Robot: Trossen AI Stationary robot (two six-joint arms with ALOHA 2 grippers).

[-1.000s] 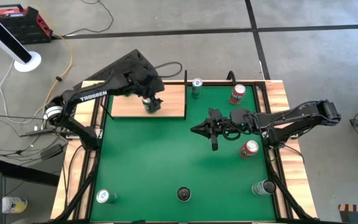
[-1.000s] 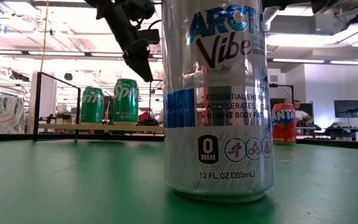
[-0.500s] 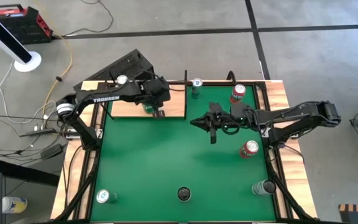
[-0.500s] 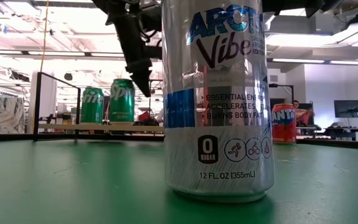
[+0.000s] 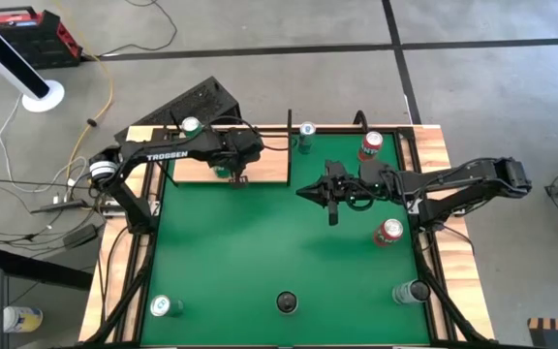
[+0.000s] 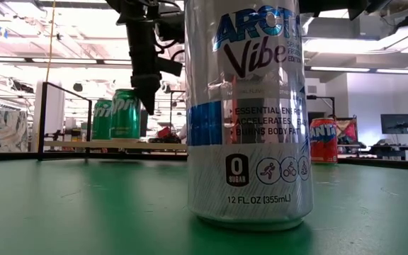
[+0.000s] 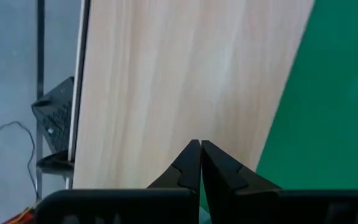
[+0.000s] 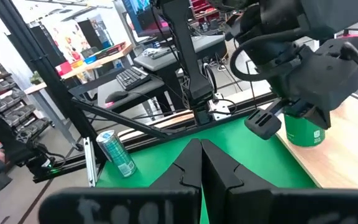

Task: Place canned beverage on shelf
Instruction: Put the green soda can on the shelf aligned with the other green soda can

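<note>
The left hand (image 5: 241,177), fingers pressed together and empty, is hovering over the shelf (image 5: 264,167) beside a green can (image 5: 222,170); the right hand (image 5: 331,211) is closed too.

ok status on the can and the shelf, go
Left gripper shut and empty, above the shelf. Right gripper shut, idle over mid-mat. Two green cans upright on the shelf. Nothing in the way.

Shelf (image 5: 260,163) upper left of centre, two cans (image 5: 191,126) on it; other cans (image 5: 387,233) scattered right and bottom.
</note>
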